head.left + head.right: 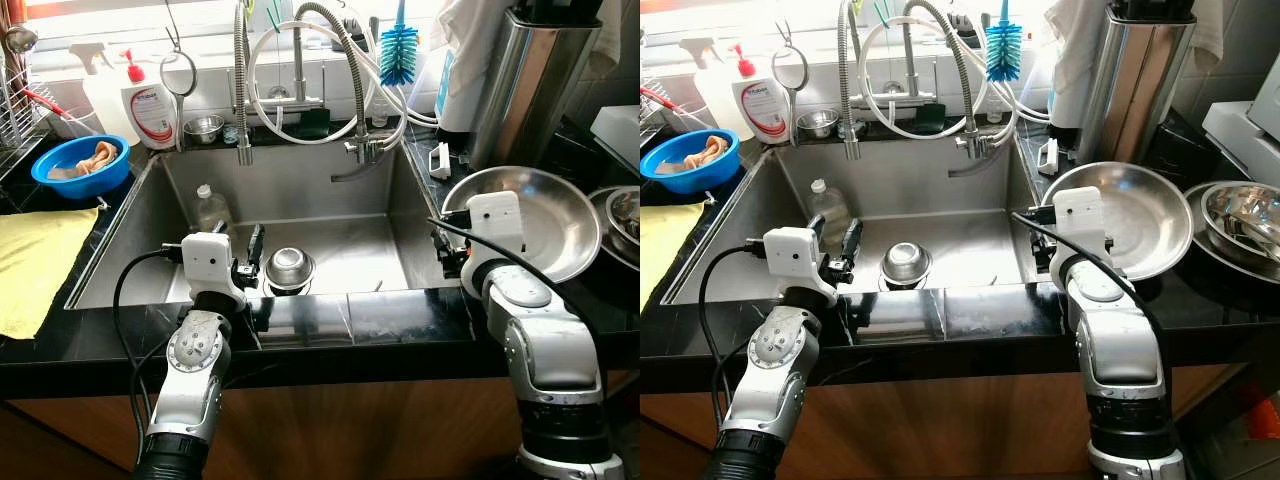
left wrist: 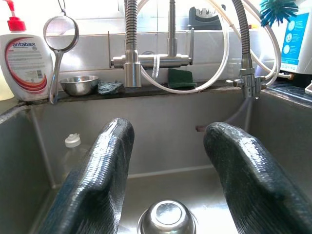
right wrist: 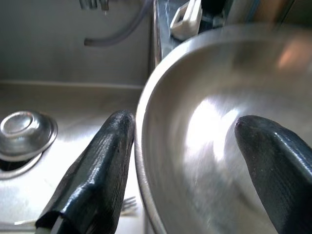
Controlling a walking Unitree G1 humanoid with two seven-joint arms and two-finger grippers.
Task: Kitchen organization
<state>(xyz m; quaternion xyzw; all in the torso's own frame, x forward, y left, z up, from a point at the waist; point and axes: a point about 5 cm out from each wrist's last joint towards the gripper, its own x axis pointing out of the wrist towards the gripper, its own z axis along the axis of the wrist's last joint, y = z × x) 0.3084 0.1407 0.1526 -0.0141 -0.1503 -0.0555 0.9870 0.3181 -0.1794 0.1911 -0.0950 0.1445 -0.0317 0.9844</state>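
While the left gripper (image 2: 165,170) hangs over the front edge of the sink (image 1: 300,200), its two black fingers (image 2: 95,180) are spread wide with nothing between them, pointing level toward the sink's back wall, above the small steel bowl (image 1: 289,268) that sits upside down over the drain. That's one bowl in the sink, and a second small steel bowl (image 1: 204,128) stands on the back ledge beside the soap bottle (image 1: 150,105). One clear plastic bottle (image 1: 210,208) with a white cap stands in the sink's left rear part, and one fork (image 3: 127,205) lies on the sink floor near the right wall.

Over to the right: the right gripper (image 3: 185,165) straddles the near rim of the big steel pan (image 1: 540,215) on the counter just right of the sink, one finger (image 3: 97,170) outside the rim on the sink side, the other inside the pan. The jaws are apart and not clamped on the rim.

Further right, more steel dishes (image 1: 1245,220) are stacked; I cannot count them. On the left counter sit one blue bowl (image 1: 80,165) and one yellow cloth (image 1: 35,260). Two coiled faucets (image 1: 242,90) rise at the back, one blue brush (image 1: 398,50) up behind them.
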